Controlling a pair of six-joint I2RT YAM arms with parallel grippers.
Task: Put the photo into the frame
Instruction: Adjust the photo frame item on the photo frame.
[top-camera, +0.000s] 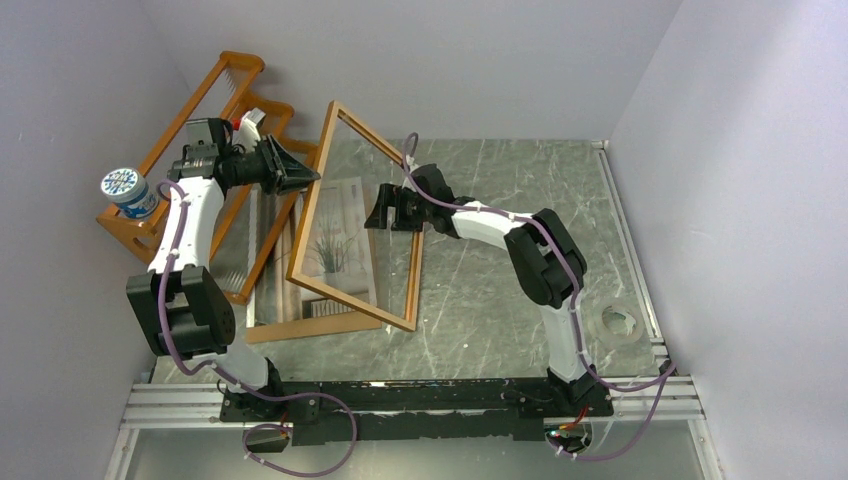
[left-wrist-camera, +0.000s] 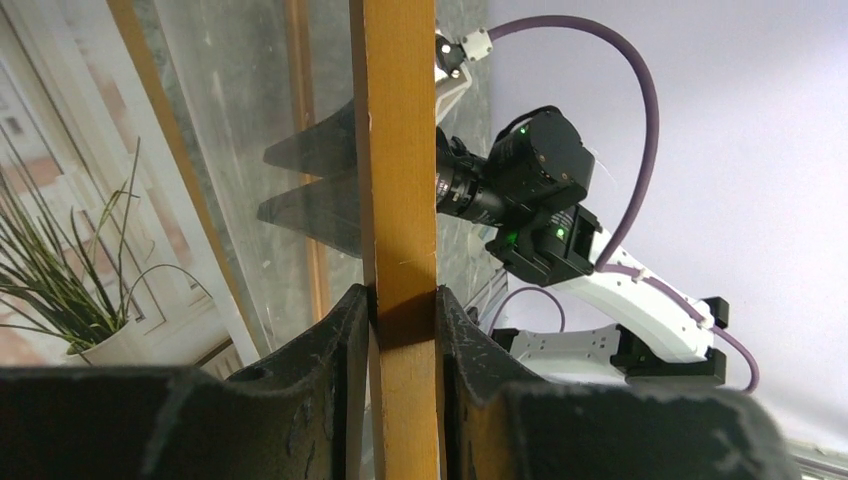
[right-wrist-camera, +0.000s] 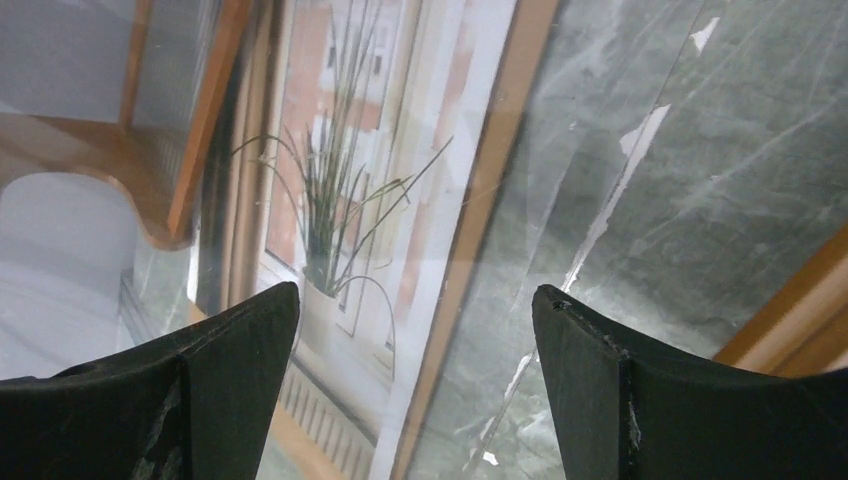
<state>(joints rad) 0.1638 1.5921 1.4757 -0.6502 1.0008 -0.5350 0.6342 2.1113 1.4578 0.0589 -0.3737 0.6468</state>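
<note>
Honestly, the left hand (top-camera: 300, 172) is clamping one rail of the frame (top-camera: 350, 302), holding it tilted over the photo (top-camera: 345, 240) lying flat underneath (right hand (top-camera: 388, 214) is gaping, gripping nothing), so it's risking pivoting and slamming down crooked.

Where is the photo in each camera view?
Top: photo centre-left, lying behind the tilted frame.
Left wrist: photo at the far left, plant showing.
Right wrist: photo centre-left, above the open fingers.
Shared landmark: the frame, its rail clamped in the left gripper.
</note>
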